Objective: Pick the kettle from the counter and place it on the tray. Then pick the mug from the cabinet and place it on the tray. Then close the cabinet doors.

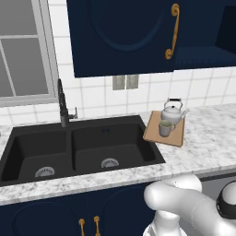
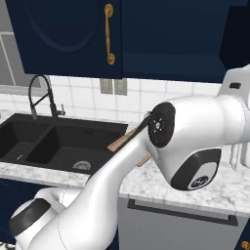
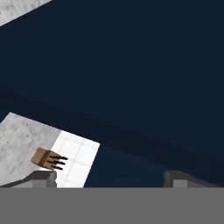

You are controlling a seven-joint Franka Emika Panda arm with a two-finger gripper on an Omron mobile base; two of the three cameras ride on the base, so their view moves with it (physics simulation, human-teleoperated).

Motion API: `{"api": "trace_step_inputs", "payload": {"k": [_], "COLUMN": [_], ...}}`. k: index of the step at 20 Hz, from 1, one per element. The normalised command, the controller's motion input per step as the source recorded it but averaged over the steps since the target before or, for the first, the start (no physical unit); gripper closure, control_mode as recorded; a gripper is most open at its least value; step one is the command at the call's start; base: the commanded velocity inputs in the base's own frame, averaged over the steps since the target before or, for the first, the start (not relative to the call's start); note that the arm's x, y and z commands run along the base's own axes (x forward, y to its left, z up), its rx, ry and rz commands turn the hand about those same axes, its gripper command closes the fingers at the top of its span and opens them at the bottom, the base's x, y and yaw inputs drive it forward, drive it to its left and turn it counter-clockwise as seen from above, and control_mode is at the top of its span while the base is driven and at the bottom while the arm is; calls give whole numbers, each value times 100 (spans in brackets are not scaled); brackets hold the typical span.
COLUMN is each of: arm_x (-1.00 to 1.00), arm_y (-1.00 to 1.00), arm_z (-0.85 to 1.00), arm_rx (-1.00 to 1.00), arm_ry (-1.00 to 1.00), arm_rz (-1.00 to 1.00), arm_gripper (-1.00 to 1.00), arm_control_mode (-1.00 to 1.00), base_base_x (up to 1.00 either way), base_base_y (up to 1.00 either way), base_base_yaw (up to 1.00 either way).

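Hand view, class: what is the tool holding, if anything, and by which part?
Nothing. The tool is open, its two fingertips far apart with mostly the navy cabinet beyond. The kettle and mug sit on the tray.

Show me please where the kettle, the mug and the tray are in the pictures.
kettle (image 1: 172, 114), left base view, on its rounded silver body.
mug (image 1: 164, 128), left base view, on its pale side wall.
tray (image 1: 152, 131), left base view, on the bare wood at its left edge.

Soft, even light with faint shadows. The sink (image 1: 78, 147) and cabinet (image 3: 131, 65) look dark. Everything is a bit blurry.
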Motion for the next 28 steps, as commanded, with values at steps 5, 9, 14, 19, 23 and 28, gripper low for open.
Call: {"api": "trace_step_inputs", "payload": {"k": [5, 9, 14, 19, 23, 28], "arm_x": [38, 28, 27, 27, 38, 43], "arm_y": [1, 25, 40, 51, 54, 60], "arm_z": [0, 0, -1, -4, 0, 0], "arm_rx": [0, 0, -1, -4, -4, -7], "arm_ry": [0, 0, 1, 7, 11, 11], "arm_rz": [18, 20, 21, 20, 20, 18], "arm_gripper": [-100, -100, -100, -100, -100, -100], "arm_control_mode": [-100, -100, -100, -100, -100, -100], "base_base_x": [0, 0, 0, 0, 0, 0], "base_base_y": [0, 0, 0, 0, 0, 0], "base_base_yaw": [0, 0, 0, 0, 0, 0]}}
